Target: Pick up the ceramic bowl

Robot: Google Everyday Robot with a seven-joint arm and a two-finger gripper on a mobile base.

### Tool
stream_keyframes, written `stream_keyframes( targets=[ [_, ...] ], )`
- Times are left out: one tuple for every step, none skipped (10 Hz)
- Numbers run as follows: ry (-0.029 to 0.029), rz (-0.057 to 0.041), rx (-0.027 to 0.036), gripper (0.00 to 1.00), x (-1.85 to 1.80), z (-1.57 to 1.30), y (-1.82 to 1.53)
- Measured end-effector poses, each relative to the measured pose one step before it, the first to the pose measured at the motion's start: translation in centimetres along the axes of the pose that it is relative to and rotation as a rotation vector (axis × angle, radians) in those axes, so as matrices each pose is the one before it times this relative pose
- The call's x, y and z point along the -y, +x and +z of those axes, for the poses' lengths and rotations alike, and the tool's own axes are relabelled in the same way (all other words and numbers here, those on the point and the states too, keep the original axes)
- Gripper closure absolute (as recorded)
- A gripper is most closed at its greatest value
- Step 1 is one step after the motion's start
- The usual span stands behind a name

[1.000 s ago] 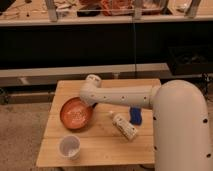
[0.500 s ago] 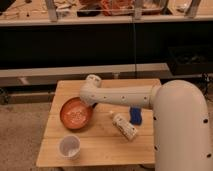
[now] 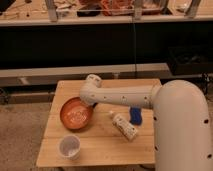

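The ceramic bowl [image 3: 75, 113] is wide and shallow, glossy orange inside with a darker rim. It sits on the left half of the small wooden table [image 3: 107, 149]. My white arm reaches in from the right and bends down over the table. At its end, the dark gripper [image 3: 93, 105] is at the bowl's right rim. The arm hides how it meets the rim.
A small white cup [image 3: 69, 147] stands upright near the table's front left corner. A white bottle [image 3: 125, 126] lies on its side right of the bowl, with a blue object [image 3: 135, 116] just behind it. A dark counter with cluttered shelves runs along the back.
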Motion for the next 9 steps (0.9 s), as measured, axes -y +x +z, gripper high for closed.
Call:
stream_keyframes(
  targets=[
    [-0.00005, -0.00367, -0.00124, 0.93, -0.016, -0.04, 0.03],
    [0.00087, -0.0052, -0.002, 0.93, 0.0, -0.019, 0.034],
    [0.0005, -0.00629, -0.00217, 0.93, -0.01, -0.033, 0.044],
    [0.00068, -0.00559, -0.00133, 0.93, 0.003, -0.004, 0.012],
    [0.0002, -0.00529, -0.00233, 0.93, -0.014, -0.058, 0.073],
    [0.00042, -0.00262, -0.00054, 0.93, 0.014, 0.01, 0.016],
    [0.00102, -0.00392, -0.00087, 0.93, 0.039, 0.036, 0.054],
    [0.00101, -0.00347, -0.00014, 0.93, 0.021, 0.05, -0.006],
    [0.00148, -0.00425, -0.00109, 0.93, 0.04, 0.07, 0.038]
  ],
)
